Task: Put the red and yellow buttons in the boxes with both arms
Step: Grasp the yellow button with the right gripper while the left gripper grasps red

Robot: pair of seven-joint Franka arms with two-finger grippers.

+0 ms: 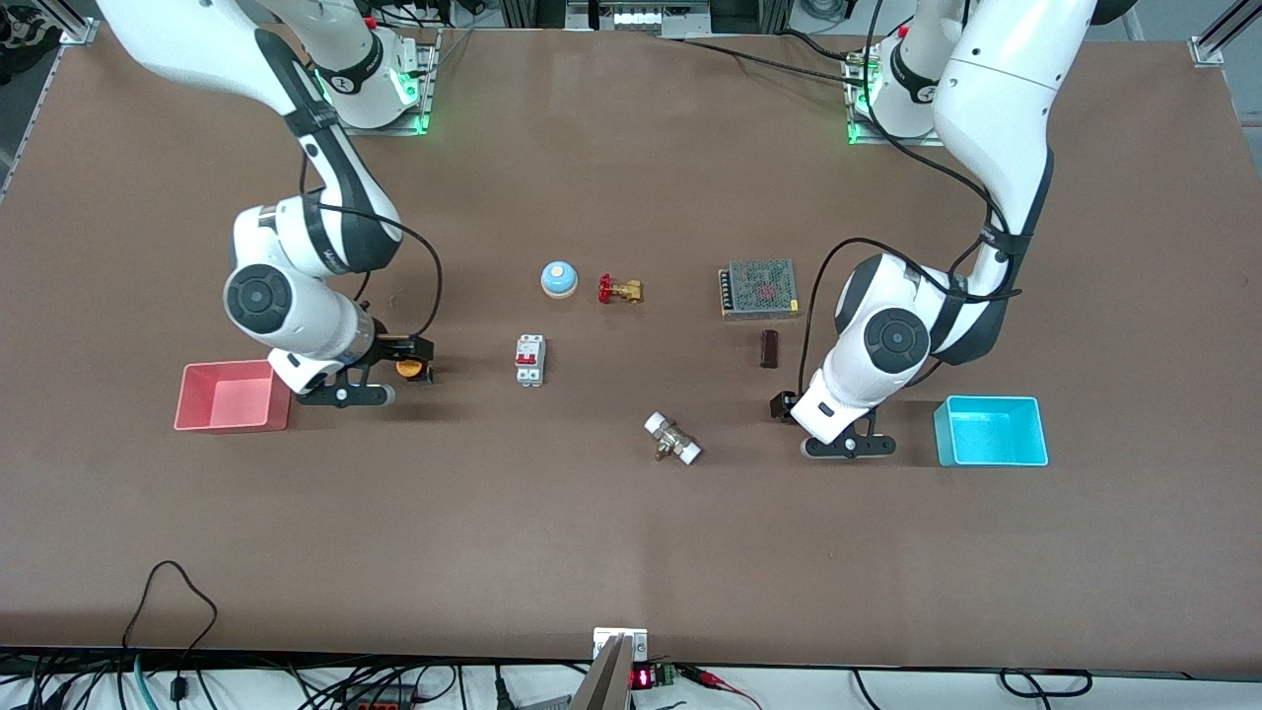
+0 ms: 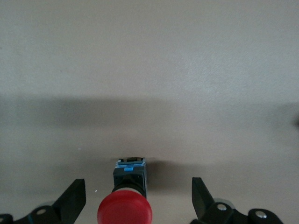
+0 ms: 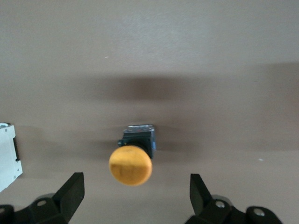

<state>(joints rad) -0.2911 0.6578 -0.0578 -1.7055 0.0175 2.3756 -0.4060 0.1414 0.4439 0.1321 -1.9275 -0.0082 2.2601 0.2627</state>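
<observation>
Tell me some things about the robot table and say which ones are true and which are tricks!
1. The left end effector is open with the red button between its fingers. True.
2. The yellow button already sits inside the pink box. False: it stands on the table beside that box, below the open fingers of the right end effector.
3. The cyan box is at the left arm's end of the table. True.
4. The blue bell is inside the cyan box. False: it stands on the table beside the brass valve.
5. Both boxes have buttons in them. False: both hold no button.
</observation>
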